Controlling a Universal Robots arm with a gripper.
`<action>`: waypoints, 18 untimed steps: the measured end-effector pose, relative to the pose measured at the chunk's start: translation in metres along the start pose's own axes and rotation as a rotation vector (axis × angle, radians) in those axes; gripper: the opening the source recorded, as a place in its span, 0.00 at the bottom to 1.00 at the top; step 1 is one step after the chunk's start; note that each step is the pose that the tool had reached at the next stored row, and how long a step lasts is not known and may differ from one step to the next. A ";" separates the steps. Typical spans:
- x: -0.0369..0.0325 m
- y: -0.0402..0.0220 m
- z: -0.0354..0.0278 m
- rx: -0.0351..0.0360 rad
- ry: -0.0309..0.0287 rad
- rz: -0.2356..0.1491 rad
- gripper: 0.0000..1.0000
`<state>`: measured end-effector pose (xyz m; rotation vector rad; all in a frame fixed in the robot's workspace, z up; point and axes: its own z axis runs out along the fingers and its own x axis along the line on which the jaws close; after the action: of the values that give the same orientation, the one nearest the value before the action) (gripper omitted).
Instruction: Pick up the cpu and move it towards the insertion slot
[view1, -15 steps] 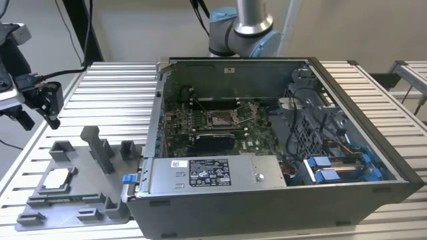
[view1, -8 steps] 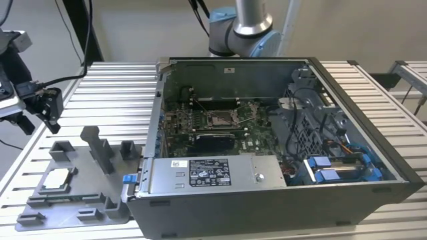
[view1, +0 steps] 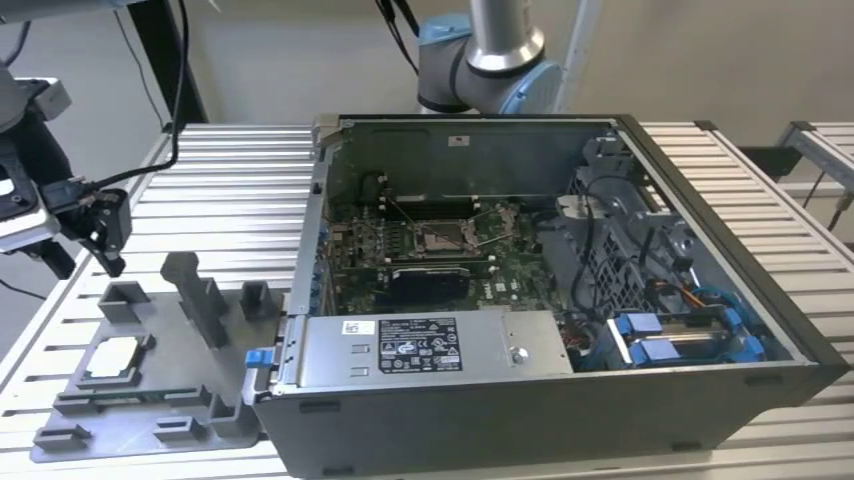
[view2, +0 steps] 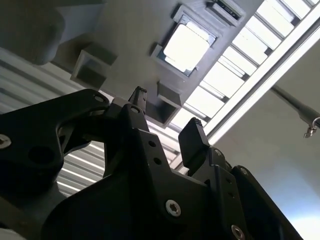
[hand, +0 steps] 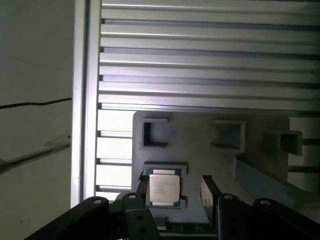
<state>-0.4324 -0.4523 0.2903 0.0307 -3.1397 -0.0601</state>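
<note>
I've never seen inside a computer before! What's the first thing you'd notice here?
The big open computer case in the middle of the exterior view grabs the eye, with the shiny insertion slot inside. On that view's left, the small silvery cpu lies on a grey tray, and in the first wrist view the black pincer hovers open over it.

The table (view1: 227, 190) was a bench of silvery metal slats running side by side. A grey plastic tray (view1: 134, 410) with upright blocks lay flat on it, near the corner at the exterior view's left. Just beside the tray, toward the exterior view's right, an open computer case (view1: 534, 415) rested on the slats and covered most of the tabletop.
</note>
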 end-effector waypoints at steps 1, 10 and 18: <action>0.0000 -0.0001 0.0018 0.0000 0.0001 0.000 0.00; 0.0001 -0.0087 0.0179 -0.0001 0.0000 0.000 0.00; 0.0004 -0.0246 0.0319 -0.0005 0.0000 0.000 0.00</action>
<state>-0.4323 -0.4756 0.2575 0.0308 -3.1397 -0.0609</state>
